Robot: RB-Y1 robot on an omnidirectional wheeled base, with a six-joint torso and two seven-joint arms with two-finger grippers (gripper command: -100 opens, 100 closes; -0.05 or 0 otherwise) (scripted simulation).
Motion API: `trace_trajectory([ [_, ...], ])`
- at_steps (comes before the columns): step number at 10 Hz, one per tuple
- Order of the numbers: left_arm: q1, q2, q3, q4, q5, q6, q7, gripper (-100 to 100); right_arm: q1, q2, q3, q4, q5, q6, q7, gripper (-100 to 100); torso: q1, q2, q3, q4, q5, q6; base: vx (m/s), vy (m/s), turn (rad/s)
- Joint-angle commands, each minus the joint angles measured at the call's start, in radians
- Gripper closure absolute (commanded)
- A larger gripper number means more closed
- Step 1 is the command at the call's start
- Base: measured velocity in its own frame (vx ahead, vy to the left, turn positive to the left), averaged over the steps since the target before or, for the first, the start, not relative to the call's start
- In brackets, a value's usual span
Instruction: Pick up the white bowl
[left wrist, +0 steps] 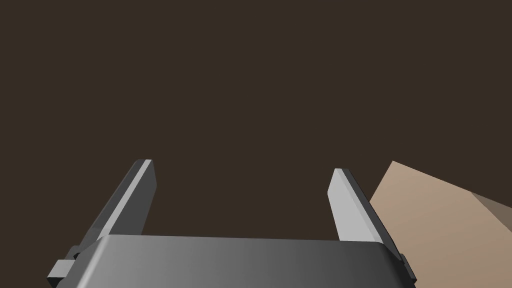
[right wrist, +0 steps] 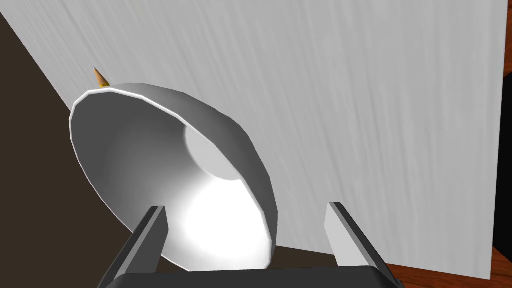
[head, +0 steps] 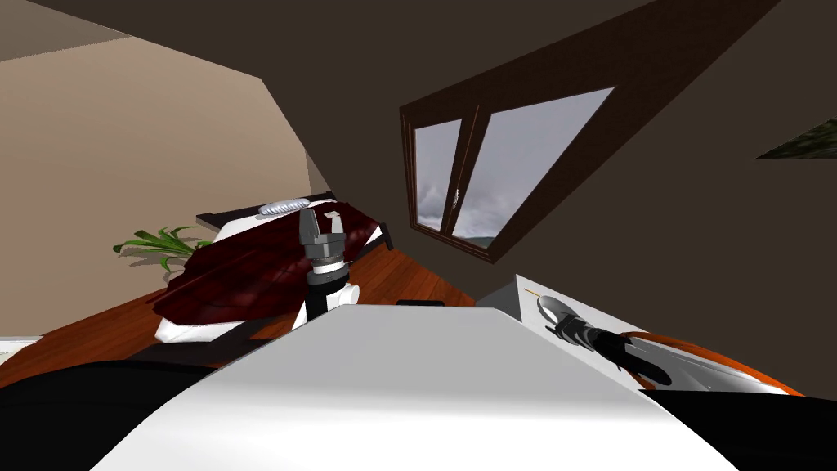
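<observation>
White shallow round bowl (right wrist: 165, 165) sits on the pale, wood-grained bench (right wrist: 375, 100), its near wall between the right gripper's (right wrist: 246, 207) spread fingers, one over the hollow and the other outside. A clean lift likely calls for seating the rim deeper, then closing squarely. The left gripper (left wrist: 242, 167), its fingers also parted, hangs well apart.

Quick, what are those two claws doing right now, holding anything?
Left gripper: open, holding nothing.
Right gripper: open, at the white bowl, not clamped on it.
</observation>
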Motion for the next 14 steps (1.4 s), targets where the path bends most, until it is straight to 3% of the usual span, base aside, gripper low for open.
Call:
trace_trajectory([
  [1, 0.000, 0.000, 0.000, 0.000, 0.000, 0.000, 0.000, 0, -0.002, 0.005, 0.000, 0.003, -0.011, -0.004, 0.034, -100, 0.000, 0.000, 0.000, 0.000, 0.000, 0.000, 0.078, -0.006, -0.067],
  [3, 0.000, 0.000, 0.000, 0.000, 0.000, 0.000, 0.000, 0, 0.005, 0.018, -0.011, 0.002, -0.049, -0.011, 0.098, -100, 0.001, 0.001, 0.000, 0.000, 0.000, 0.000, 0.093, -0.003, -0.120],
  [5, 0.000, 0.000, 0.000, 0.000, 0.000, 0.000, 0.000, 0, 0.004, 0.018, -0.010, 0.004, -0.045, -0.011, 0.100, -100, 0.000, 0.001, 0.000, 0.000, 0.000, -0.001, 0.046, -0.005, -0.030],
  [6, 0.000, 0.000, 0.000, 0.000, 0.000, 0.000, 0.000, 0, 0.004, 0.018, -0.010, 0.003, -0.046, -0.011, 0.104, 100, 0.000, 0.003, 0.002, 0.001, 0.000, -0.001, 0.006, -0.001, 0.002],
  [10, 0.000, 0.000, 0.000, 0.000, 0.000, 0.000, 0.000, 0, 0.004, 0.017, -0.011, 0.004, -0.046, -0.010, 0.103, 100, 0.000, 0.006, 0.003, 0.001, 0.000, -0.001, 0.000, 0.001, -0.003],
  [11, 0.000, 0.000, 0.000, 0.000, 0.000, 0.000, 0.000, 0, 0.004, 0.017, -0.011, 0.004, -0.047, -0.010, 0.103, 0, 0.000, 0.006, 0.003, 0.001, 0.000, -0.001, 0.000, 0.000, 0.000],
  [12, 0.000, 0.000, 0.000, 0.000, 0.000, 0.000, 0.000, 0, 0.002, 0.011, -0.006, 0.003, -0.030, -0.007, 0.073, 100, 0.000, 0.006, 0.003, 0.001, 0.000, -0.001, -0.067, 0.010, 0.120],
  [14, -0.001, 0.000, 0.000, 0.000, 0.000, 0.000, 0.000, 0, -0.002, 0.005, 0.000, 0.003, -0.011, -0.004, 0.034, 100, 0.000, 0.012, 0.007, 0.002, 0.000, -0.002, -0.110, 0.002, 0.129],
])
